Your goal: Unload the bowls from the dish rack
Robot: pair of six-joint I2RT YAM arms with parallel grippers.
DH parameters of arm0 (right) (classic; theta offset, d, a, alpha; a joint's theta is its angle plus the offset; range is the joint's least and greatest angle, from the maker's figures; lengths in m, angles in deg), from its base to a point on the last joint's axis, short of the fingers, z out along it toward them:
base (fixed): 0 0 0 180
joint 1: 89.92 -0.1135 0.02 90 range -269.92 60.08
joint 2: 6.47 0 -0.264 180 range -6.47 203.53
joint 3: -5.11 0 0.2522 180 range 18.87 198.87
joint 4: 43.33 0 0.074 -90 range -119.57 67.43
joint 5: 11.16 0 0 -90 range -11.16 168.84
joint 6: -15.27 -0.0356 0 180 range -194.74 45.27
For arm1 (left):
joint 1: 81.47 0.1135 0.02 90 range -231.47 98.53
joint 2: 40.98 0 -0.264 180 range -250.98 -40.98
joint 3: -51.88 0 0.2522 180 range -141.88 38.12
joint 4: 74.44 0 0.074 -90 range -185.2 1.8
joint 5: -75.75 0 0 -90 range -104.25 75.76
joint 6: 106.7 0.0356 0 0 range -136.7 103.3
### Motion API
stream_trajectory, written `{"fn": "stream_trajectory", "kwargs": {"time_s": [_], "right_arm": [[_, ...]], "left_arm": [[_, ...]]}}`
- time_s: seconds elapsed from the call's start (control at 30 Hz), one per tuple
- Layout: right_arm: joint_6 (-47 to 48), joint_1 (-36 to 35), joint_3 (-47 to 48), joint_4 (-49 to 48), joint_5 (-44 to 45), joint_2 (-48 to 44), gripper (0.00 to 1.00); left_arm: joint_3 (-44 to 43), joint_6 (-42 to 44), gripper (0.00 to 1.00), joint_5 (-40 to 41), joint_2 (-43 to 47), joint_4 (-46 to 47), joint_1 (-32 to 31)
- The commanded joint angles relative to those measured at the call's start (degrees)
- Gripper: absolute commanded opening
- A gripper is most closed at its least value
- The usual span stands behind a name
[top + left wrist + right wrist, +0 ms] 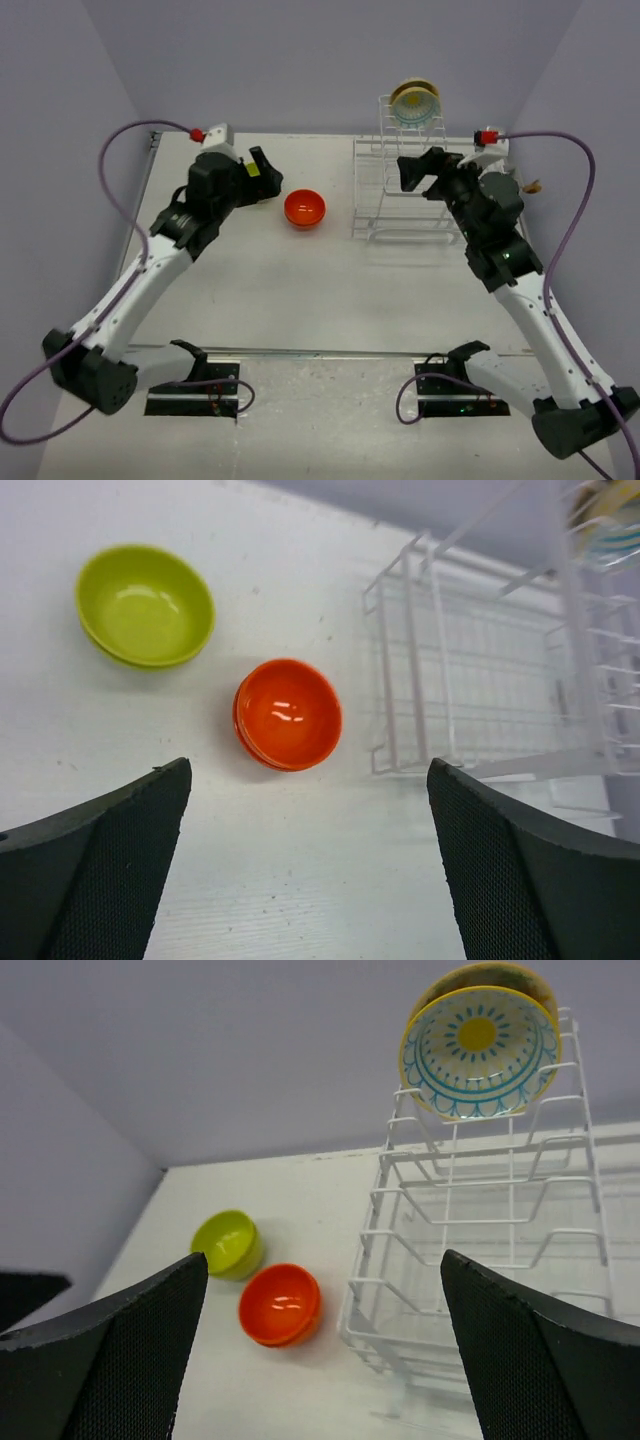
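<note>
The orange-red bowl (305, 208) sits upright on the table left of the white wire dish rack (400, 195). The lime-green bowl (145, 605) sits on the table beyond it; in the top view my left arm hides it. A cream bowl with a blue and yellow pattern (480, 1052) stands on edge at the top of the rack's upright section, with a tan rim just behind it. My left gripper (265, 178) is open and empty, above the table near the orange bowl (288, 713). My right gripper (418, 175) is open and empty over the rack (480, 1220).
The rack's low basket part (480, 680) shows nothing in it. Purple walls close the table at the back and both sides. Both arms' cables loop out to the sides.
</note>
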Motion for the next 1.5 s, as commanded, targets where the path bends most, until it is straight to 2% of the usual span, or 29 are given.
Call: {"fn": "stream_trajectory", "kwargs": {"time_s": [0.0, 0.03, 0.07, 0.17, 0.23, 0.3, 0.43, 0.57, 0.67, 0.9, 0.97, 1.1, 1.13, 1.27, 1.37, 1.47], "right_arm": [[-23.5, 5.9, 8.6, -1.7, -6.8, 6.5, 0.99], [-27.4, 6.9, 9.8, -1.3, -4.0, 10.7, 0.99], [-36.8, 8.5, 11.1, -0.5, -1.9, 12.9, 0.99], [-50.4, 11.6, 13.7, -4.3, -3.8, 20.1, 0.99], [-56.6, 11.9, 14.0, -10.1, -2.3, 23.0, 0.96], [-60.0, 12.3, 16.8, -10.7, 1.7, 27.6, 0.94], [-66.3, 13.3, 23.3, -10.2, 4.0, 36.0, 0.86], [-67.9, 13.5, 27.3, -11.6, 6.6, 42.3, 0.72], [-68.2, 13.6, 29.9, -12.6, 8.0, 45.2, 0.65], [-67.7, 13.8, 36.0, -10.0, 10.9, 50.4, 0.59], [-67.8, 14.1, 37.0, -9.6, 11.3, 51.2, 0.50], [-68.8, 14.1, 37.7, -9.9, 10.9, 53.0, 0.44], [-69.1, 14.1, 37.7, -10.2, 10.6, 53.5, 0.37], [-69.4, 14.1, 37.1, -11.2, 11.1, 54.0, 0.26], [-69.6, 14.1, 36.0, -12.3, 11.6, 53.7, 0.22], [-69.9, 14.1, 34.3, -13.2, 11.8, 52.4, 0.08]], "left_arm": [[2.5, 3.1, 1.00, 5.8, 15.2, -7.3, -0.7], [4.2, 3.8, 1.00, 7.8, 18.1, -8.8, -0.7], [4.9, 4.5, 1.00, 8.7, 20.5, -10.1, -0.7], [6.9, 7.4, 1.00, 11.0, 28.9, -16.2, -0.6], [9.1, 10.2, 1.00, 11.0, 33.8, -18.0, -0.6], [10.6, 12.3, 1.00, 11.7, 37.0, -18.5, -0.6], [18.6, 14.4, 1.00, 15.2, 41.5, -14.6, -0.7], [20.7, 14.0, 1.00, 14.5, 44.4, -13.3, -0.7], [21.6, 14.0, 1.00, 15.2, 46.3, -12.2, -0.7], [22.1, 14.0, 1.00, 12.5, 47.0, -12.0, -0.8], [22.2, 14.0, 1.00, 12.4, 47.1, -11.8, -0.8], [22.4, 14.0, 1.00, 12.4, 47.7, -11.7, -0.8], [22.5, 14.0, 1.00, 12.4, 47.6, -11.6, -0.8], [22.6, 14.0, 1.00, 12.0, 47.5, -11.5, -0.8], [22.7, 14.0, 1.00, 11.9, 47.6, -11.5, -0.8], [22.7, 14.0, 1.00, 11.9, 47.5, -11.5, -0.8]]}}
